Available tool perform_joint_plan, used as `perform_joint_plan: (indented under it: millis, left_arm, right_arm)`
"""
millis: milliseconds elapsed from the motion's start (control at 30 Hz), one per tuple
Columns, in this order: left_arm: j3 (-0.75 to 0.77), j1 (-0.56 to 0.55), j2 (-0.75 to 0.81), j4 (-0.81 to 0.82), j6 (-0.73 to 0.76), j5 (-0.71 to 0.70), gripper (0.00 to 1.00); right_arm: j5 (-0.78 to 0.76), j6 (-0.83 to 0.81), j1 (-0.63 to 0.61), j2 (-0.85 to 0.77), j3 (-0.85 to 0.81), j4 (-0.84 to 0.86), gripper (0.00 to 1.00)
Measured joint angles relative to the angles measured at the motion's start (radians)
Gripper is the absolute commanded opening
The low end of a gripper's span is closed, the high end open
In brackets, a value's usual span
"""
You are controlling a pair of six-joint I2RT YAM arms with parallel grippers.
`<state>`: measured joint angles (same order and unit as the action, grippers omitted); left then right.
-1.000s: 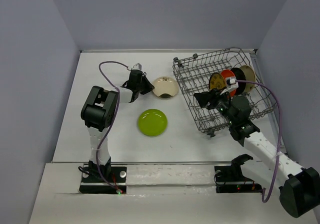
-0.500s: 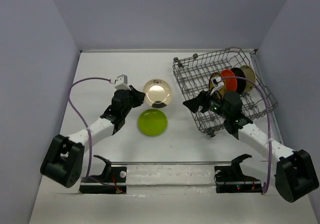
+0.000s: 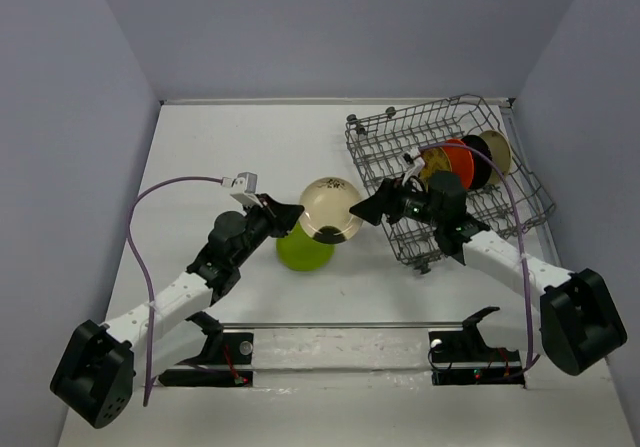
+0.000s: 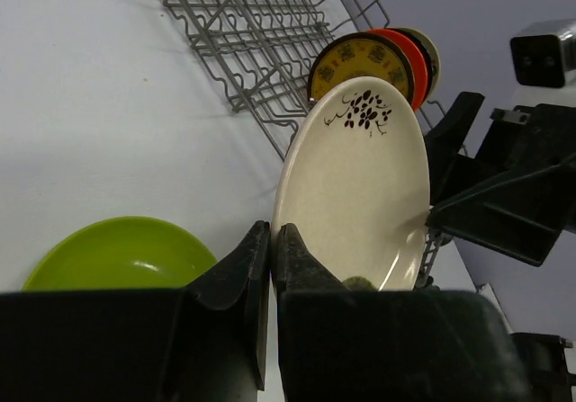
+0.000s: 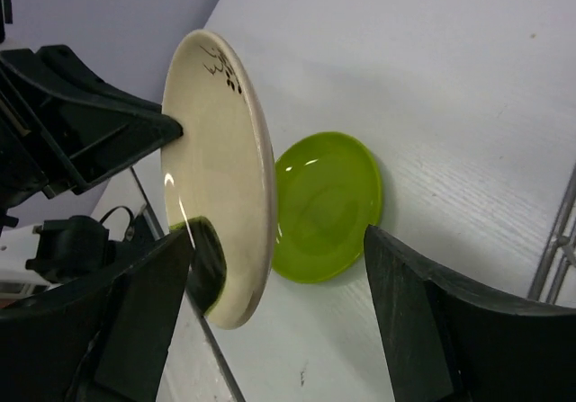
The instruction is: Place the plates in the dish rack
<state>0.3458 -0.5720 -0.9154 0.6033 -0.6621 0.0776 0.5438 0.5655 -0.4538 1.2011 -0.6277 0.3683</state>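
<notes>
My left gripper is shut on the rim of the cream plate with the dark mark and holds it upright above the table; its fingertips pinch the plate. My right gripper is open, and the plate's far edge stands between its fingers; I cannot tell whether they touch it. The lime green plate lies on the table below it. The dish rack holds the brown-gold, orange and black plates upright.
A tan plate stands at the rack's far right end. The rack's near-left corner sits just under my right arm. Grey walls close the table on three sides.
My left arm has lifted the cream plate and carried it toward me, over the green plate. My right gripper has come left out of the rack to the plate's edge.
</notes>
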Motion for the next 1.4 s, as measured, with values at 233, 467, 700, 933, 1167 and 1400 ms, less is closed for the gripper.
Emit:
perform_joint_plan:
  millis: [233,467,700,933,1167,1400]
  left_arm:
    - [-0.013,-0.01,0.022,0.013,-0.006,0.05,0.62]
    - [0.017,-0.016,0.21,-0.129,0.014,0.048,0.99]
    - [0.183,-0.016,0.411,-0.448,0.122,0.05,0.99]
    - [0.256,-0.017,0.495,-0.66,0.261,0.041,0.99]
    - [0.249,-0.017,0.508,-0.733,0.319,0.073,0.99]
    - [0.249,-0.017,0.558,-0.736,0.329,0.089,0.99]
  right_arm:
    - [0.035,0.046,-0.069,0.073,-0.008,0.006,0.07]
    - [-0.156,-0.017,-0.071,-0.047,-0.053,-0.124,0.07]
    - [-0.682,-0.217,-0.067,-0.122,-0.215,-0.344,0.07]
    - [-1.011,-0.353,0.013,-0.043,-0.248,-0.42,0.07]
    - [-1.135,-0.401,0.016,0.083,-0.249,-0.469,0.07]
    - [-1.194,-0.418,0.016,0.181,-0.282,-0.473,0.07]
